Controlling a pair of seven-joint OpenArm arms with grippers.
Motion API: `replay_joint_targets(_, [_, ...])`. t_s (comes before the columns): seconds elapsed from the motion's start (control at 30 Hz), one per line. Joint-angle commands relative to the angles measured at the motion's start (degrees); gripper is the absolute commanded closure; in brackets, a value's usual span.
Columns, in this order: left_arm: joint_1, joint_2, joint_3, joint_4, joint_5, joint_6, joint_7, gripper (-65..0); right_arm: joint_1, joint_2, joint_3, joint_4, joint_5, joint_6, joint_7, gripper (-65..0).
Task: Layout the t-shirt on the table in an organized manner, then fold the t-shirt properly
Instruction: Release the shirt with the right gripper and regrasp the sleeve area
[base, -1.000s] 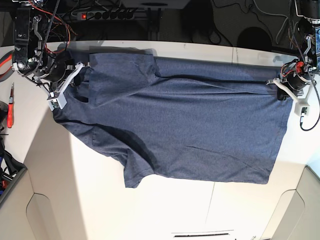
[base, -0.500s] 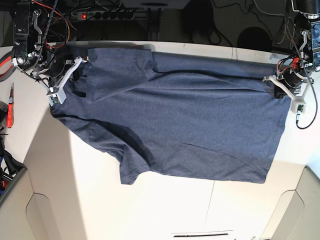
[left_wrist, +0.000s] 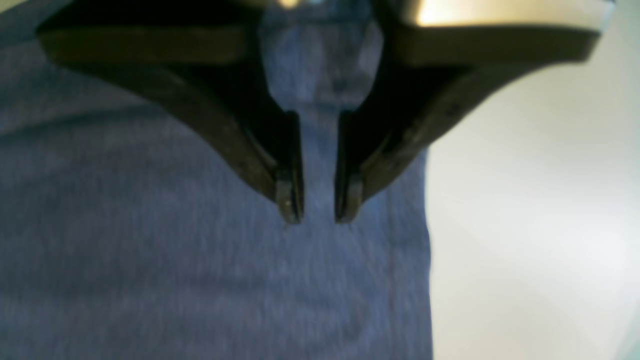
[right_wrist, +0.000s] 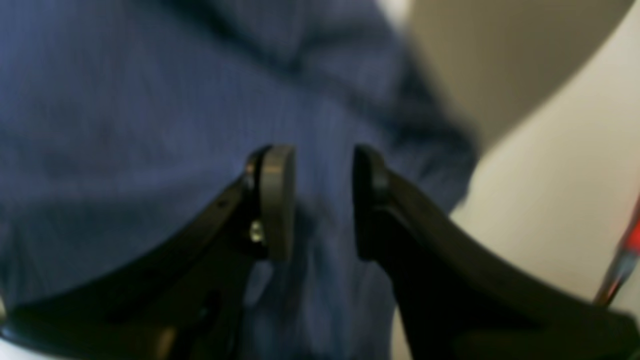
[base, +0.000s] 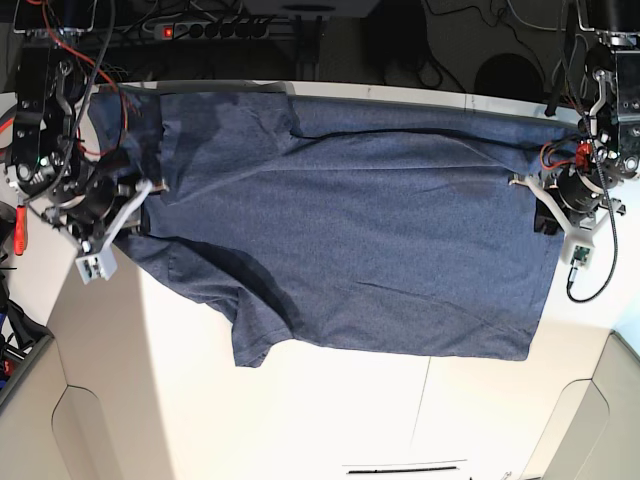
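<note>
Base view: t-shirt (base: 350, 230) spread flat across the table (base: 330, 410), one sleeve toward the near edge. Left gripper (left_wrist: 317, 217) and right gripper (right_wrist: 322, 200) sit at opposite shirt ends, jaws parted over fabric, gripping nothing.

A: Both wrist views are soft. In the left wrist view the dark heathered navy-blue t-shirt (left_wrist: 175, 250) has no readable weave, and the black two-fingered left gripper (left_wrist: 318, 217) is cut off by the top edge.

B: Same in the right wrist view: the black curved-finger right gripper (right_wrist: 320, 200) runs off the bottom edge, and a red streak (right_wrist: 622, 260) at the right edge is too blurred to name.

A: In the base view, the broad flat white table (base: 330, 420) is cut off by the bottom edge, its far edge showing beyond the cloth.
</note>
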Motion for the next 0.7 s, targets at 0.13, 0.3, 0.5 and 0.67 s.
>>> replay_joint_targets(0.13, [-1.66, -0.92, -0.39, 0.92, -0.26, 0.44, -1.05, -15.1, 4.02, -1.09, -0.70, -0.07, -3.80, -0.02, 2.97, -28.9])
replay_joint_targets(0.3, [-1.64, -0.90, -0.37, 0.92, -0.26, 0.42, -1.05, -15.1, 5.62, -1.11, -7.48, -3.56, -12.98, 0.00, 5.57, -33.0])
replay_joint_targets(0.5, [-1.64, -0.90, -0.37, 0.92, -0.42, 0.42, -1.05, -15.1, 8.48, -1.14, -20.35, -8.13, -24.39, -8.70, 6.23, -33.0])
replay_joint_targets(0.67, [-1.62, -0.90, -0.37, 0.92, -0.42, 0.44, -1.03, -15.1, 12.11, -1.14, -29.05, -13.40, -33.94, -15.78, 5.35, -32.9])
